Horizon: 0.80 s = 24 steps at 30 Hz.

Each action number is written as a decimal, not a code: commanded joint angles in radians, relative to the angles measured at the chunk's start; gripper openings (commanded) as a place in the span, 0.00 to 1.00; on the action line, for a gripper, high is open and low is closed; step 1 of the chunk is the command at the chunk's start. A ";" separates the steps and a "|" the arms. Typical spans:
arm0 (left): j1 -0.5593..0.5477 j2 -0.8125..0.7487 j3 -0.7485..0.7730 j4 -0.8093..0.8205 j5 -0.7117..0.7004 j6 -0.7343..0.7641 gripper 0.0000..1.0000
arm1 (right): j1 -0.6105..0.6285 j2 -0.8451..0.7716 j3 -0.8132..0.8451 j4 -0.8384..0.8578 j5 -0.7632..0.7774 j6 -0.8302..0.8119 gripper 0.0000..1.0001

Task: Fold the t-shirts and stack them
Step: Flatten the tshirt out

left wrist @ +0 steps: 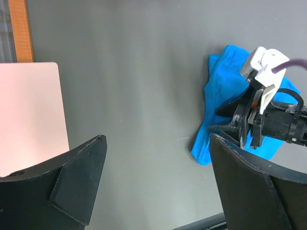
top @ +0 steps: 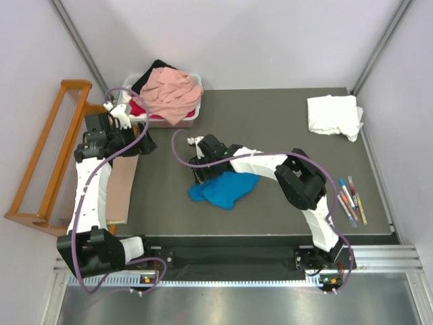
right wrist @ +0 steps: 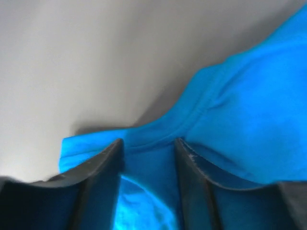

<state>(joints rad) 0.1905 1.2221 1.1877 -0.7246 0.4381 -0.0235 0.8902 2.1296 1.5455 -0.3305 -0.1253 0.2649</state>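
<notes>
Blue t-shirt [top: 226, 189]: a crumpled heap on the dark table [top: 270, 135], mid-mat, just below the right arm's wrist. It is not spread out, and no sleeve or collar can be read from above.

Right gripper [right wrist: 147, 142]: down at the heap's left edge. Its jaws are drawn close with a stitched hem bunched between them, so by the wrist view it is clamped on the cloth (how many layers, cannot tell).

Left gripper [left wrist: 158, 139]: well apart from the shirt, over bare mat between it and the tub. Its jaws are wide apart and hold nothing.

Further out:
- The salmon-pink t-shirt [top: 172, 95] is heaped in the white tub [top: 191, 114] at the far edge.
- The white t-shirt [top: 333, 114] lies at the far right corner.
- Marker pens [top: 350, 200] lie by the right edge.
- The pink board [left wrist: 29, 115] and wooden rack [top: 47, 156] are on the left.

Judgement: the step in hand looks like opening out the blue shirt before any fold.
- The lift should be slow and high enough for the heap to hang free.
- The left gripper should take a second point along the same hem, not a random fold, so the two arms can draw the edge taut and lay it flat.
- A pinch through both layers would keep the body closed, so that is worth checking on the lift.
</notes>
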 commanded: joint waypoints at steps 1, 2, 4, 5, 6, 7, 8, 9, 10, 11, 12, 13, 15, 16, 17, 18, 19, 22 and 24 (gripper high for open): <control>0.006 0.005 0.052 0.039 0.024 0.013 0.92 | -0.002 0.000 -0.002 -0.064 0.039 -0.003 0.64; 0.006 0.008 0.053 0.037 0.030 0.010 0.92 | 0.003 -0.010 -0.016 -0.065 0.059 -0.010 0.58; 0.006 0.014 0.055 0.043 0.036 0.004 0.92 | 0.012 -0.033 -0.033 -0.059 0.081 -0.016 0.11; 0.006 0.019 0.055 0.044 0.037 -0.001 0.92 | 0.013 -0.036 -0.041 -0.058 0.093 -0.016 0.01; 0.006 0.022 0.055 0.045 0.040 -0.001 0.92 | 0.013 -0.034 -0.044 -0.061 0.092 -0.015 0.00; 0.006 0.024 0.055 0.047 0.040 -0.001 0.92 | 0.013 -0.036 -0.042 -0.065 0.089 -0.012 0.00; 0.007 0.024 0.055 0.045 0.039 0.000 0.92 | 0.015 -0.034 -0.041 -0.070 0.081 -0.010 0.00; 0.007 0.025 0.055 0.047 0.040 0.000 0.92 | 0.021 -0.036 -0.041 -0.071 0.079 -0.009 0.00; 0.007 0.025 0.053 0.048 0.039 0.002 0.92 | 0.027 -0.040 -0.039 -0.073 0.081 -0.012 0.00; 0.006 0.025 0.050 0.047 0.037 0.004 0.92 | 0.032 -0.046 -0.033 -0.074 0.082 -0.015 0.00; 0.007 0.027 0.049 0.050 0.034 0.005 0.92 | 0.045 -0.062 -0.024 -0.077 0.082 -0.018 0.00; 0.007 0.028 0.046 0.053 0.034 0.005 0.92 | 0.055 -0.072 -0.009 -0.084 0.090 -0.035 0.00; 0.007 0.034 0.032 0.057 0.036 0.004 0.92 | 0.093 -0.101 0.079 -0.132 0.098 -0.058 0.00; 0.007 0.042 0.026 0.068 0.036 0.004 0.92 | 0.105 -0.111 0.124 -0.162 0.116 -0.079 0.00; 0.007 0.048 0.014 0.073 0.034 0.002 0.92 | 0.114 -0.123 0.224 -0.218 0.119 -0.088 0.00; 0.006 0.056 0.009 0.077 0.033 0.004 0.92 | 0.122 -0.158 0.264 -0.235 0.119 -0.093 0.00; 0.007 0.072 0.006 0.080 0.034 0.004 0.92 | 0.121 -0.184 0.295 -0.246 0.162 -0.095 0.00; 0.006 0.099 0.012 0.076 0.047 0.007 0.92 | 0.112 -0.325 0.323 -0.246 0.226 -0.104 0.00; 0.006 0.102 0.016 0.079 0.059 0.004 0.92 | 0.093 -0.423 0.282 -0.248 0.253 -0.107 0.00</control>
<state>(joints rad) 0.1913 1.3090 1.2068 -0.6933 0.4591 -0.0238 1.0077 1.9835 1.7779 -0.5686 0.0334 0.1844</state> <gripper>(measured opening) 0.918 0.009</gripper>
